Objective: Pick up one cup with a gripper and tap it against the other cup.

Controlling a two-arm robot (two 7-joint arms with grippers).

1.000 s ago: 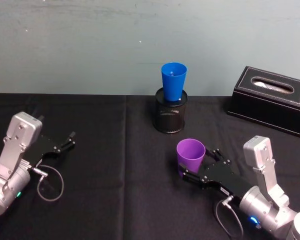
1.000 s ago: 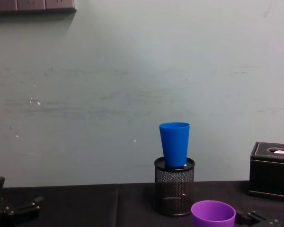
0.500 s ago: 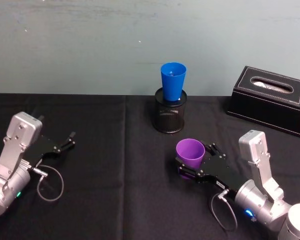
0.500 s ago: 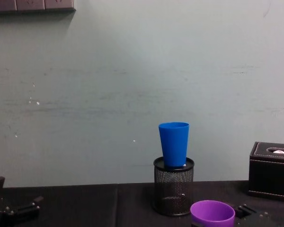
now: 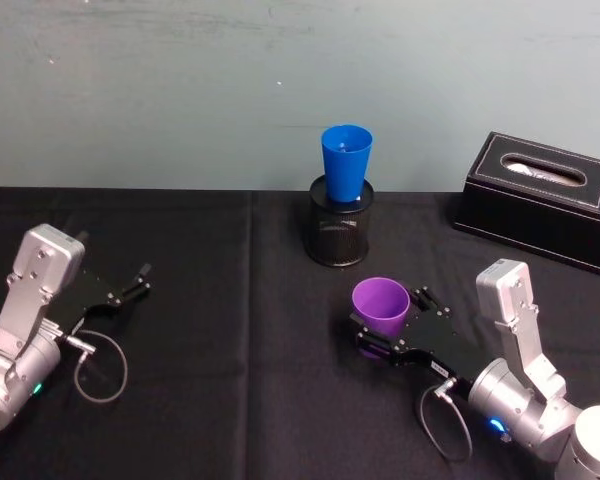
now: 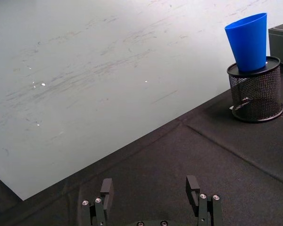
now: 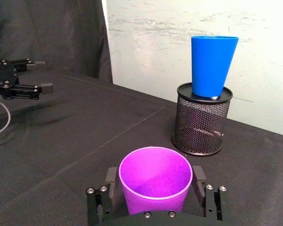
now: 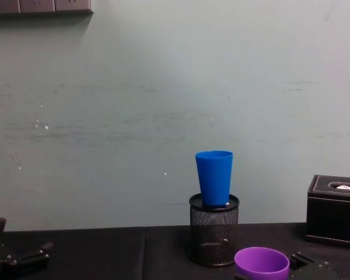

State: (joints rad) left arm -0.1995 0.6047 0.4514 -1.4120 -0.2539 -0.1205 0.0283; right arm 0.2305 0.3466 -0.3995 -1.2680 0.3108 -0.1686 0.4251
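Black cloth surface [image 5: 250, 400] under a pale scuffed wall [image 5: 180, 90]. Near the left edge, left gripper [image 5: 140, 279], idle, jaws apart. Mid-rear, blue cup [image 5: 346, 163], tall and tapered, upright on a mesh holder [image 5: 340, 233]. Right of centre, purple cup [image 5: 381, 308], wide-rimmed, between the right gripper [image 5: 365, 335] jaws; contact hard to judge. Far right, black tissue box [image 5: 545, 200], cut off.

- Purple tumbler [image 7: 155, 182]: upright, mouth open, on the black table between the right gripper's [image 7: 155, 200] jaws.
- Blue tumbler [image 7: 213, 65]: tall, tapered, standing upright on a black mesh pen holder [image 7: 201, 125] behind it.
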